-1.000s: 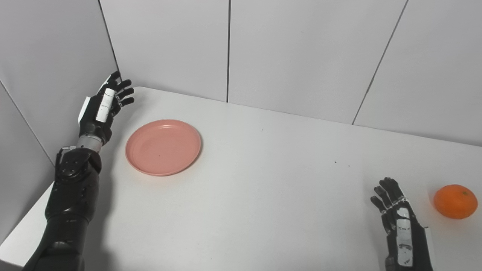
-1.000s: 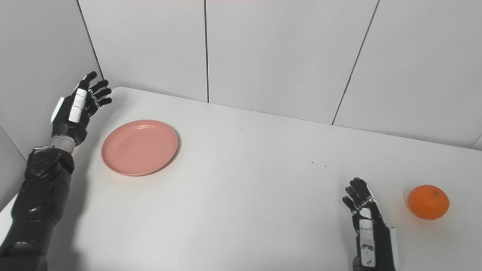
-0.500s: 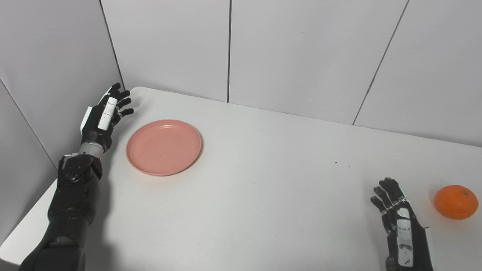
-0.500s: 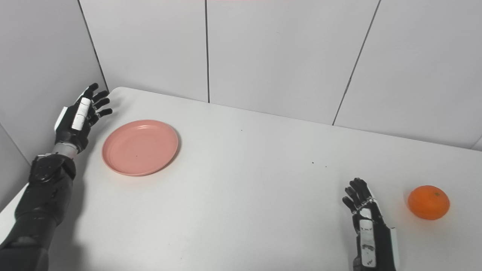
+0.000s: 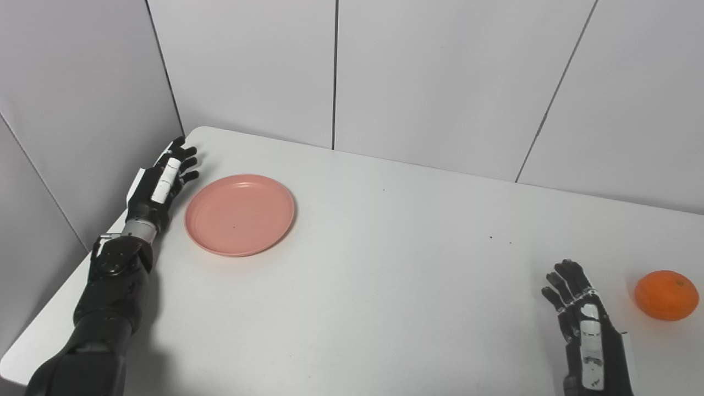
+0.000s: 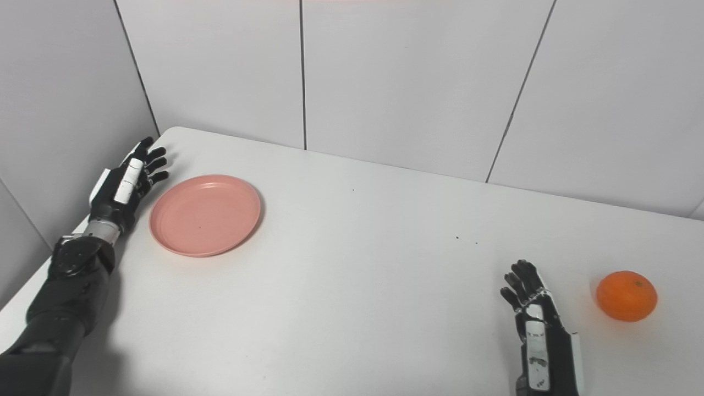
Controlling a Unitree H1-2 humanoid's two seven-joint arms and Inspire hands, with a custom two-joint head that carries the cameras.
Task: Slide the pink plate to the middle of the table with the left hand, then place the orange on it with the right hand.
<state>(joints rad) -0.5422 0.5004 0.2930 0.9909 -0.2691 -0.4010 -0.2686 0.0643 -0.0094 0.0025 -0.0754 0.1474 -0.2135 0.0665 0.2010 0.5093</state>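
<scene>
Right robot hand [image 5: 586, 324] wrist and forearm beyond the bottom edge of both views.

I'm looking at a bare lab test cell: a plain white table [image 5: 385, 275] boxed in by grey partition panels [image 5: 429, 82] on the far and left sides, with nothing homely around.

Left hand [image 5: 159, 184] black with segmented fingers, white plate along its back, silver wrist collar, matte black forearm casing with round screwed joint cover, right hand [image 5: 583, 324] black likewise, white panel bearing small dark markings, white edging at the wrist
</scene>
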